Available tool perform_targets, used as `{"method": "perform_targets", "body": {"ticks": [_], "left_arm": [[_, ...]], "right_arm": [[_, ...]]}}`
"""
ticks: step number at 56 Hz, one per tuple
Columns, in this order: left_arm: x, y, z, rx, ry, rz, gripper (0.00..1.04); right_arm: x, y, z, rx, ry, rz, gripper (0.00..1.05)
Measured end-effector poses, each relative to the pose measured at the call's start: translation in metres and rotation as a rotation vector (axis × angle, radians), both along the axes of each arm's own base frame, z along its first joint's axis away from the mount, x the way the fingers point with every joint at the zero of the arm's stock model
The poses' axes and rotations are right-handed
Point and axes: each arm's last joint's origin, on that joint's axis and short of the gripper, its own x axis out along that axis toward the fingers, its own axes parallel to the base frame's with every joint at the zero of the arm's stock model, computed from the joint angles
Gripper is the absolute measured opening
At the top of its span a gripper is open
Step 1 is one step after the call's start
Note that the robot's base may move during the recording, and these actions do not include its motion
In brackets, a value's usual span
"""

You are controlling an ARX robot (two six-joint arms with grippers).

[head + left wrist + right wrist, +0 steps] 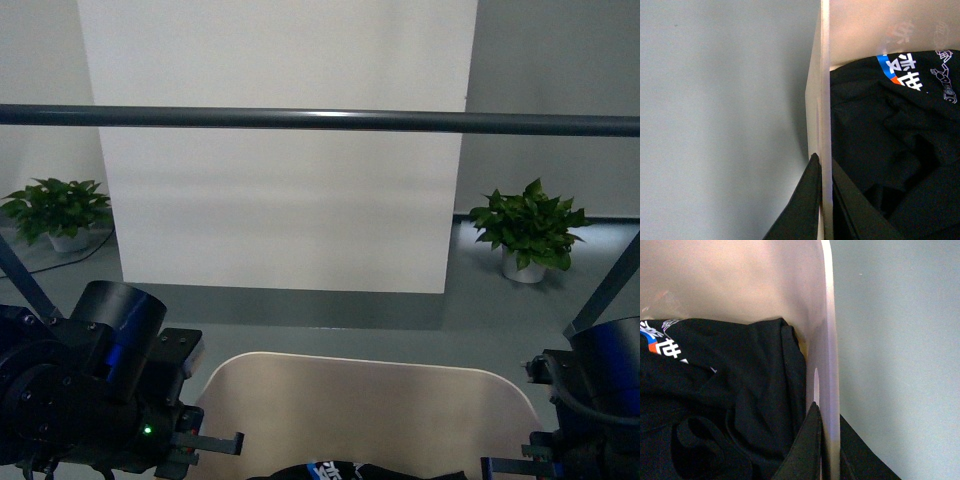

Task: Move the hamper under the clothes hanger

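The beige hamper (370, 405) sits low in the front view, between my two arms, with black printed clothes (345, 470) inside. The clothes hanger's dark grey bar (320, 120) runs across the view above and beyond it, with slanted legs at both edges. My left gripper (205, 440) is shut on the hamper's left rim (825, 75), one finger outside the wall and one inside, by the clothes (890, 150). On the opposite rim (830, 340), my right gripper (828, 412) is shut the same way, just beside the slot handle (816, 382).
A tall white panel (280, 200) stands behind the bar. Potted plants sit on the grey floor at far left (62, 212) and far right (528, 232). Bare grey floor (330, 320) lies between hamper and panel.
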Motion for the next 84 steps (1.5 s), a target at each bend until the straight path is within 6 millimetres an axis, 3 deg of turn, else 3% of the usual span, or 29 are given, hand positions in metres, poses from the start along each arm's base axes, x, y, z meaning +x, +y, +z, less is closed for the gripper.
{"method": "perform_targets", "body": {"ticks": [10,43,51,84], "left_arm": [[0.001,0.008,0.0,0.006,0.0,0.024,0.04],[0.001,0.005,0.0,0.004,-0.02,0.058,0.04],[0.003,0.004,-0.005,-0.028,-0.027,0.145,0.04],[0.015,0.01,-0.022,-0.026,0.003,0.217,0.04]], "right_arm": [[-0.001,0.008,0.0,0.013,0.002,0.033,0.03],[0.0,0.004,0.0,0.002,0.012,-0.026,0.03],[0.01,0.012,-0.002,0.067,0.031,-0.14,0.03],[0.05,0.031,-0.025,0.06,0.07,-0.127,0.03]]}}
